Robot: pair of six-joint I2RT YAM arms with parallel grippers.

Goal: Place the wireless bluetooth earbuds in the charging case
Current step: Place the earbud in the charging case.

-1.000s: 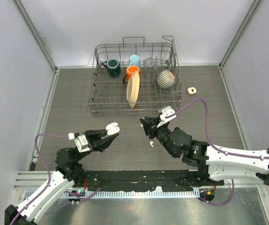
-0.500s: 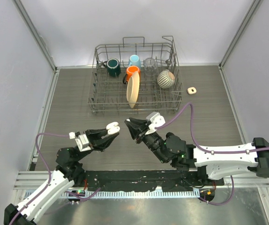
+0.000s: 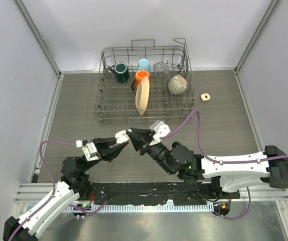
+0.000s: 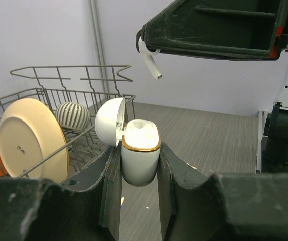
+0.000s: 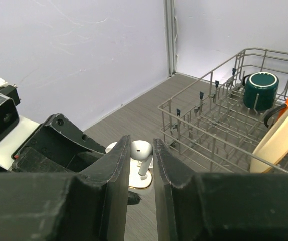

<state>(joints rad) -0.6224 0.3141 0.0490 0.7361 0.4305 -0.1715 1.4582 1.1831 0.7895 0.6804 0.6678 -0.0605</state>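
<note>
Seen from above, the two black grippers meet tip to tip near the middle of the grey table point(image 3: 224, 115), in front of a wire dish rack point(image 3: 144, 83). At that scale the earbud cannot be made out, and the charging case point(image 3: 121, 135) is only a white blob. The left wrist view is clearer. The left gripper point(image 4: 140, 149) is clamped on the charging case point(image 4: 140, 155), one finger pressed to each side. The fingers hide its lower flanks, but its rounded base shows above the gap between them. The case stands upright with its long axis vertical and its gold-rimmed mouth facing up. Its round lid point(image 4: 109, 122) is swung open to the side toward the rack. One pale socket shows inside; the rest of the interior is hard to read. Directly above it, and clear of the rim, the right gripper point(image 4: 143, 40) pinches the earbud point(image 4: 149, 57) by its head, which is mostly buried between the closed fingertips. The earbud's stem hangs down toward the case mouth, slightly tilted. In the right wrist view the earbud point(image 5: 141, 153) sits between that gripper's point(image 5: 140, 150) fingers, stem down, with the case's rim point(image 5: 139, 183) partly hidden below. The rack holds a cream plate point(image 3: 142, 98), a green mug point(image 3: 121, 72) and a striped bowl point(image 3: 177, 84).
</note>
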